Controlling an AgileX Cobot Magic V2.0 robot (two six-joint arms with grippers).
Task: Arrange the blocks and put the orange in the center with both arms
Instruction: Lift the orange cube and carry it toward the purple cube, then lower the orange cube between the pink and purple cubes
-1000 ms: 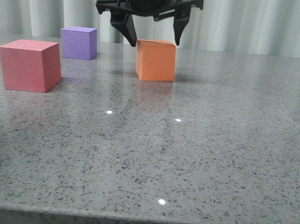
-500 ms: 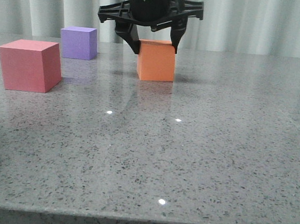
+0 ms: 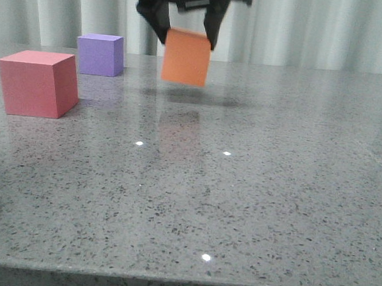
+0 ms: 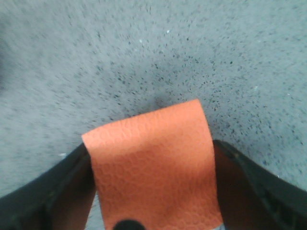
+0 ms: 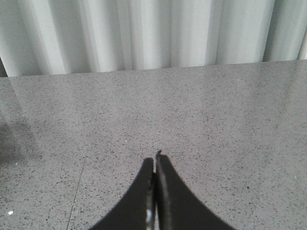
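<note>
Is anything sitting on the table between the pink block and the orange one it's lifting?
No. In the front view, only bare speckled table lies between the pink block and the raised orange block; the purple block sits farther back.

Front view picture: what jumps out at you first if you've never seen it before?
The orange cube grabs the eye: it hangs in the air above the grey table, pinched by the black left gripper near the back, a bit left of middle. Next come the red-pink cube at the far left and the purple cube just behind it, both sitting on the table.
</note>
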